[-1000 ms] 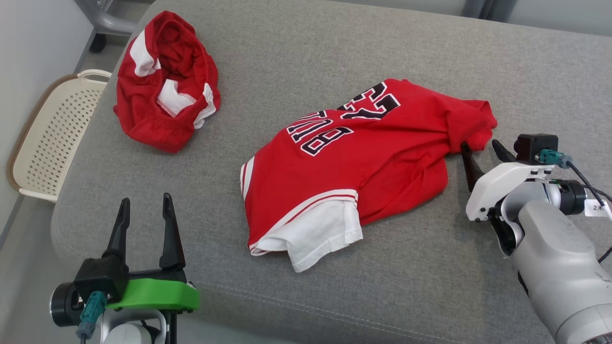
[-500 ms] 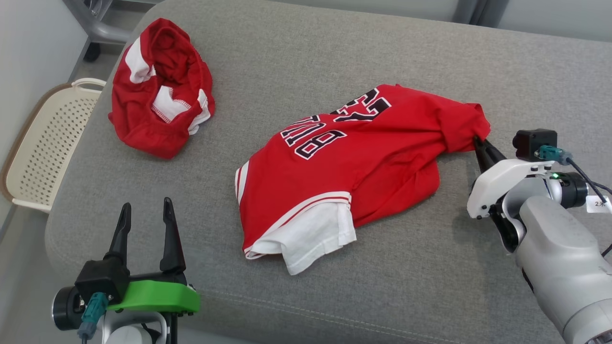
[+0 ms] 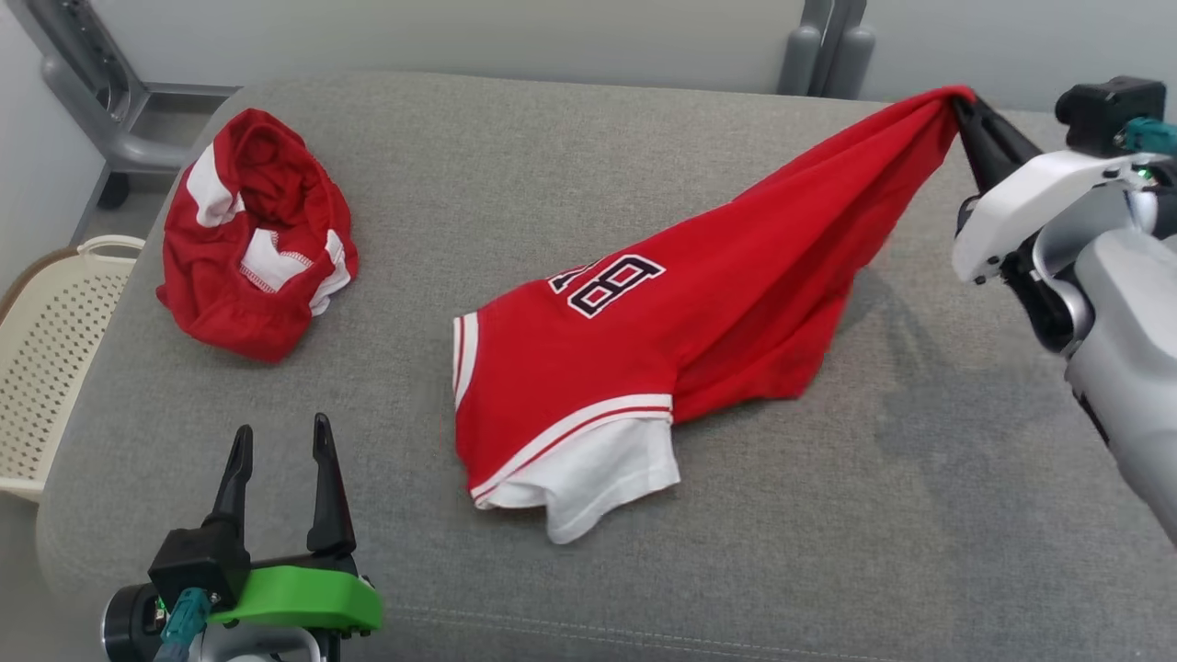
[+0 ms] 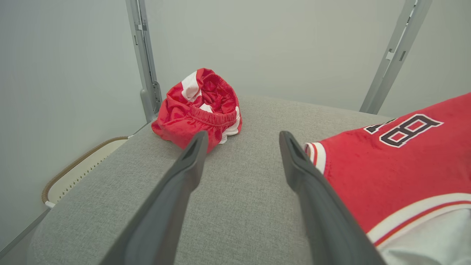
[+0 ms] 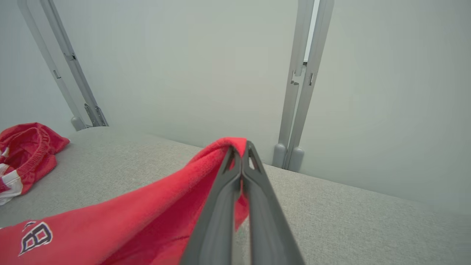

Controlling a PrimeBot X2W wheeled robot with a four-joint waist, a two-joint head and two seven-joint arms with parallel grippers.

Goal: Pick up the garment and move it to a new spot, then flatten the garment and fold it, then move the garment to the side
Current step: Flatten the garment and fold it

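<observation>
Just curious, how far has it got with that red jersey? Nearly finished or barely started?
Barely started. Done: the right gripper is shut on one corner of the red jersey. In hand: that corner is raised, while most of the jersey lies crumpled on the grey cushion. Left: carrying it to a new spot, flattening, folding, moving it aside. The left gripper hovers open, holding nothing.

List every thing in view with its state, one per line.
Red jersey: one corner raised, rest lying rumpled on the grey cushion.
Red shorts: bunched heap, untouched.
Right gripper: shut on the jersey's corner.
Left gripper: open, holding nothing.
Basket: beside the cushion.
</observation>
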